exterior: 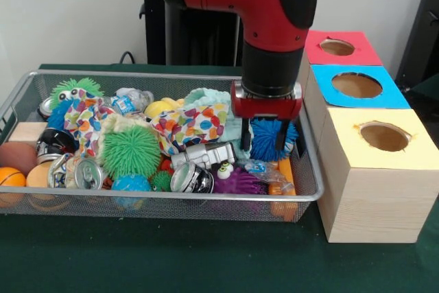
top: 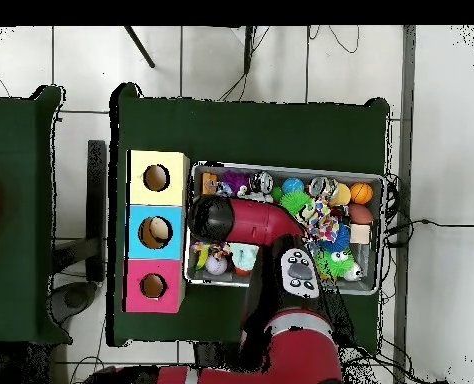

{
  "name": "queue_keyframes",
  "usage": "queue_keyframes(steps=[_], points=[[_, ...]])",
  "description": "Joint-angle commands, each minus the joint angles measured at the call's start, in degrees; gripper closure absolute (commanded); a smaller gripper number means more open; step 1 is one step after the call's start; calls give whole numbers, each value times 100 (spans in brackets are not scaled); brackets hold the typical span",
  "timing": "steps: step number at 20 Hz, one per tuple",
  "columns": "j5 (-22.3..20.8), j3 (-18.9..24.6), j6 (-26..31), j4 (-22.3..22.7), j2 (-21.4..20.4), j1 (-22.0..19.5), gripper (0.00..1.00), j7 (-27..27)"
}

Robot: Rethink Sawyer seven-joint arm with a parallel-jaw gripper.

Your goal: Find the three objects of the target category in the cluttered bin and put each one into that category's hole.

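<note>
My gripper hangs over the right end of the wire mesh bin. Its two dark fingers stand on either side of a blue spiky ball and are open. The ball lies among the clutter, close to the bin's right wall. More spiky toys lie in the bin: a big green one, a small blue one and a purple one with eyes. In the overhead view the red arm covers the gripper and the ball.
Three wooden boxes with a round hole each stand right of the bin: yellow top nearest, blue top, red top farthest. The bin also holds cans, a spotted cloth, an orange ball and a wooden block.
</note>
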Motion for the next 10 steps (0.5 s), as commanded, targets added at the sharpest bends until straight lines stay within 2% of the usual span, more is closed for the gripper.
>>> queue_keyframes(steps=[1, 10], points=[[-341, 510, -471, -684, 796, -139, 0, 220], [-501, 600, -650, -751, 959, -210, 0, 243]])
